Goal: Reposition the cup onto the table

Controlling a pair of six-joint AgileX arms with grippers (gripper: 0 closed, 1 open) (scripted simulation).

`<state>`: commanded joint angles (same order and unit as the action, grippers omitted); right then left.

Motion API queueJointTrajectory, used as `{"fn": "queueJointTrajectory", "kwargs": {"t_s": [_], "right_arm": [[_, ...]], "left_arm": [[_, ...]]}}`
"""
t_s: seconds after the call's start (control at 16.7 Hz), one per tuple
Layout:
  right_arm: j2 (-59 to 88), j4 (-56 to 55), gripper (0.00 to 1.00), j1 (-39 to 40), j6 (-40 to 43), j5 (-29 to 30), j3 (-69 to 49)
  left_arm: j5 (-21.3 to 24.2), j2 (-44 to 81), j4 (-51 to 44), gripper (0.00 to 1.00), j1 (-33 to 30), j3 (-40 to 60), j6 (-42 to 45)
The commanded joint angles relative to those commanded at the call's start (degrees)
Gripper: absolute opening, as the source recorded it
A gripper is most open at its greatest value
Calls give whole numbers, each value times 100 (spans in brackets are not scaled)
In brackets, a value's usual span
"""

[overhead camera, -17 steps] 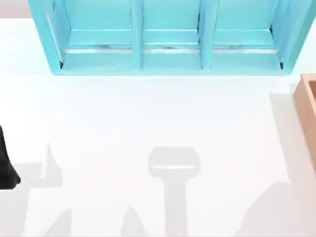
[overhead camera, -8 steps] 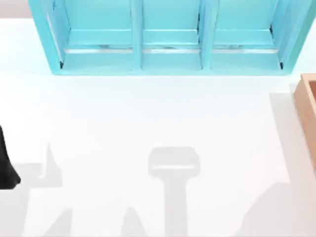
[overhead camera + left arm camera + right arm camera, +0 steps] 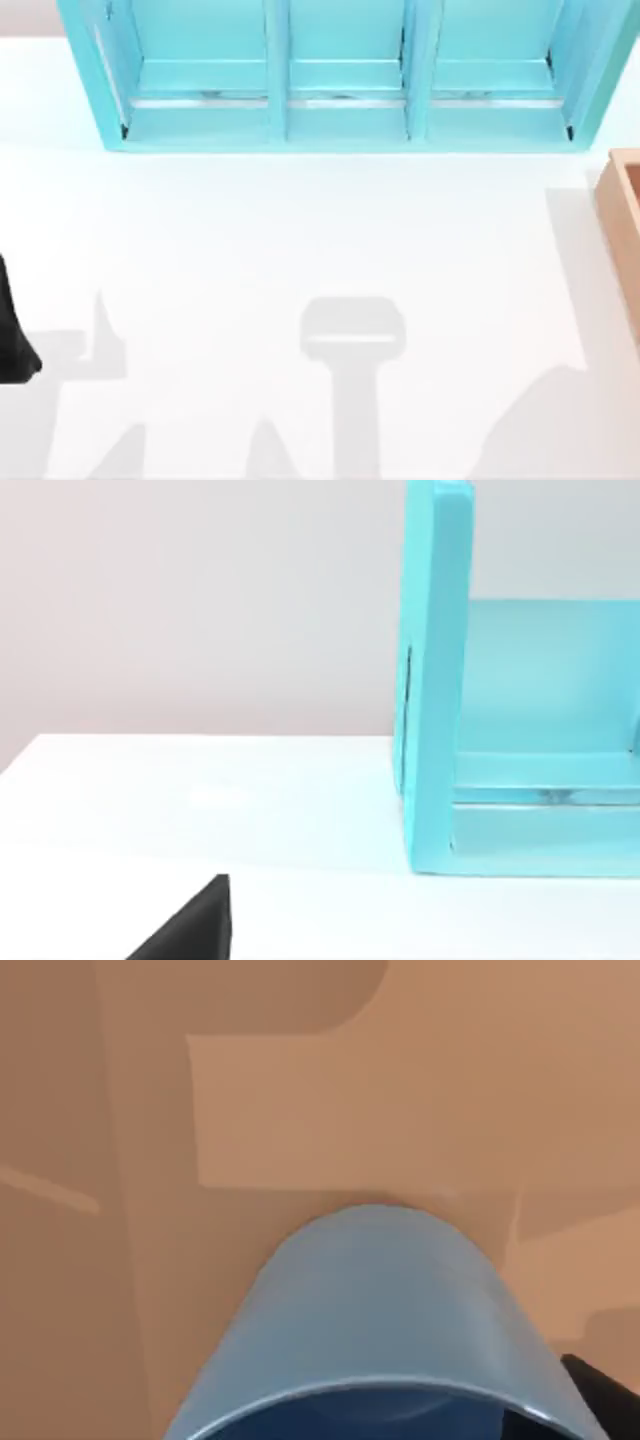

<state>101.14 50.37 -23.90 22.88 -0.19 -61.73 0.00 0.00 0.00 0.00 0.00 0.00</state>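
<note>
Right wrist view, blue cup [image 3: 375, 1310] inside tan wooden box [image 3: 150, 1110], 3-bay shelf [image 3: 340, 75] empty

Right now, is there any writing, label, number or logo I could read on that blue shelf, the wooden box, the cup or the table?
None: no text, number, brand or sign can be read anywhere.
The turquoise shelf unit is plain.
The tan wooden box is bare wood colour.
The cup is plain translucent blue.
The table is unmarked white.

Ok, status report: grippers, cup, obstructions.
Left arm parked at table's left edge. Right wrist camera close over cup, tan box walls around it. Cup not yet on table.
</note>
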Motion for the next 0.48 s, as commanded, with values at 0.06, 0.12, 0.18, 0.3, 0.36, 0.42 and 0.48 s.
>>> {"fn": "queueJointTrajectory", "kwargs": {"t_s": [0.06, 0.12, 0.18, 0.3, 0.36, 0.42, 0.48], "right_arm": [[-54, 137, 0, 104, -124, 1, -81], [-141, 334, 0, 254, -299, 4, -180], [-237, 588, 0, 434, -496, 5, -297], [-474, 1078, 0, 860, -893, 9, -549], [-606, 1349, 0, 1078, -1103, 12, -679], [-741, 1623, 0, 1316, -1312, 16, -801], [-861, 1841, 0, 1531, -1503, 18, -910]], "left_arm": [[0, 0, 0, 100, 0, 0, 0], [0, 0, 0, 100, 0, 0, 0], [0, 0, 0, 100, 0, 0, 0], [0, 0, 0, 100, 0, 0, 0], [0, 0, 0, 100, 0, 0, 0], [0, 0, 0, 100, 0, 0, 0], [0, 0, 0, 100, 0, 0, 0]]}}
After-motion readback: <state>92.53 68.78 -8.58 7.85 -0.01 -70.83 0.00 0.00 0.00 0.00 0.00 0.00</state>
